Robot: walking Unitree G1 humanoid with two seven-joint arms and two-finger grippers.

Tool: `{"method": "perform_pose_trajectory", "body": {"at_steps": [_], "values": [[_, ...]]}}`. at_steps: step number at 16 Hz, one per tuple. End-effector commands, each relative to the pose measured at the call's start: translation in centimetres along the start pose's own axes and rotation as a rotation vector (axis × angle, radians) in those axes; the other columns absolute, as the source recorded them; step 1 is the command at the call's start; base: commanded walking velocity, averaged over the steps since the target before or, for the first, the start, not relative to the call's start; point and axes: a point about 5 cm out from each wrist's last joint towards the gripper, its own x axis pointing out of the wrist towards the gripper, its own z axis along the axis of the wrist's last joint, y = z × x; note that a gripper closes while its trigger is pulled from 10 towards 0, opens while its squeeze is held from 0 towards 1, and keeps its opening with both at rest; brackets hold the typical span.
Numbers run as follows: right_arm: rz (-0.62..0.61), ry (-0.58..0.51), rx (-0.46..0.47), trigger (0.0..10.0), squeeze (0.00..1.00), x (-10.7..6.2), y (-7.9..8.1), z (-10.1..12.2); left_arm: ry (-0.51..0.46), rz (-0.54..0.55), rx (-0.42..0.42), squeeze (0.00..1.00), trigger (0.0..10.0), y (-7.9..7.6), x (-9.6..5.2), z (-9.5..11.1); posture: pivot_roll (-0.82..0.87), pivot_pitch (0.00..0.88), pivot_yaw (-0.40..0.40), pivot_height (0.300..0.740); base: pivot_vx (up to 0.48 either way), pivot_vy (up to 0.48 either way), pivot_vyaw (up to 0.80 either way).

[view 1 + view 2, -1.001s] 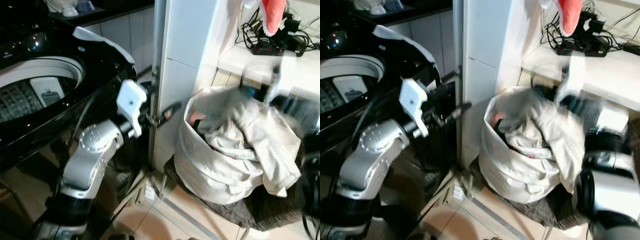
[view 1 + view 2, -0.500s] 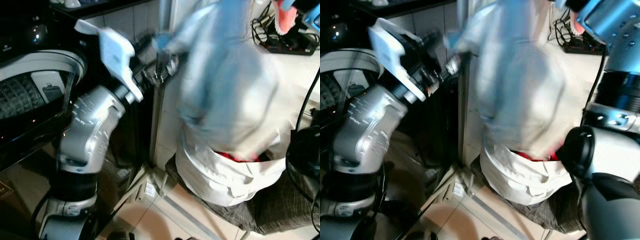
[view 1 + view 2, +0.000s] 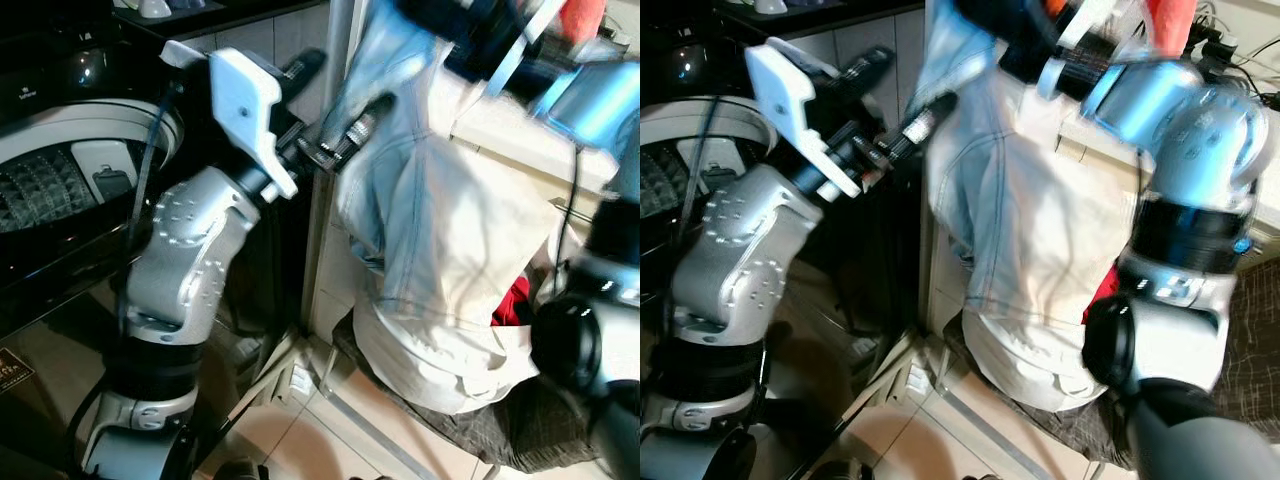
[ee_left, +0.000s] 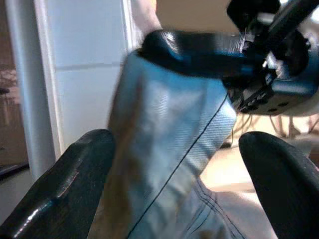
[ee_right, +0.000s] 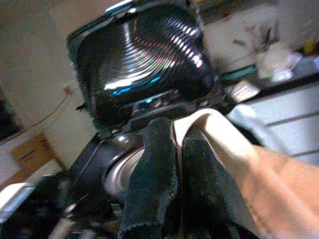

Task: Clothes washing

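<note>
Up at twelve o'clock in the head views, the right gripper [image 3: 1025, 45] pinches a pale blue-and-cream denim garment [image 3: 440, 230], which hangs over the white fabric laundry bag [image 3: 440, 365], the black top-loading washing machine [image 3: 70, 150] at nine o'clock. Along the left wrist, the left gripper [image 4: 174, 174] is spread wide, the garment between its fingers [image 4: 65, 194]. Along the right wrist, black fingers [image 5: 159, 184] press together on cream cloth, the washer's raised lid [image 5: 144, 55] beyond.

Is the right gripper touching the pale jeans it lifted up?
Touching. In the right wrist view the right gripper has its two black fingers pressed shut on a fold of the pale jeans.
</note>
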Motion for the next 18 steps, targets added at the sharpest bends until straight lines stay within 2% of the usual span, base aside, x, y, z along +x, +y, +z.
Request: {"method": "perform_pose_trajectory", "body": {"at_steps": [1,3,6,7,8,9,10,18], "values": [[0.026,-0.006,-0.020,0.0,0.00,-0.2,0.9,0.3,0.016,-0.012,0.035,1.00,10.0,-0.2,0.4,-0.3,0.02,0.000,-0.082,0.740,0.000,0.000,0.00],[0.049,0.004,-0.003,0.0,0.00,-0.3,1.6,-0.1,0.033,0.065,0.075,1.00,10.0,0.5,0.7,-1.2,0.02,0.000,-0.077,0.740,0.000,0.000,0.00],[0.063,0.007,0.010,0.0,0.00,-0.6,2.3,-0.6,0.080,0.103,0.130,1.00,10.0,1.0,0.7,-2.1,0.01,0.000,-0.069,0.740,0.000,0.000,0.00],[0.061,0.004,0.013,0.0,0.00,-0.6,2.3,-0.7,0.075,0.105,0.122,1.00,3.0,1.0,0.7,-2.1,0.01,0.000,-0.069,0.740,0.000,0.000,0.00],[0.058,0.003,0.016,0.0,0.00,-0.7,2.3,-0.7,0.074,0.111,0.112,0.74,0.0,1.1,0.6,-2.2,0.01,0.000,-0.068,0.740,0.000,0.000,0.00],[0.056,0.003,0.018,0.0,0.00,-0.7,2.3,-0.7,0.074,0.117,0.103,0.15,0.0,1.3,0.5,-2.2,0.01,0.000,-0.068,0.740,0.000,0.000,0.00],[0.053,0.003,0.019,0.0,0.00,-0.8,2.4,-0.8,0.078,0.128,0.097,0.00,0.0,1.4,0.5,-2.3,0.01,0.000,-0.070,0.740,0.000,0.000,0.00],[0.037,0.005,0.050,0.0,0.00,-0.8,2.6,-1.8,0.095,0.100,0.079,0.00,0.0,1.1,0.1,-2.7,0.01,0.000,-0.063,0.740,0.000,0.000,0.00]]}}
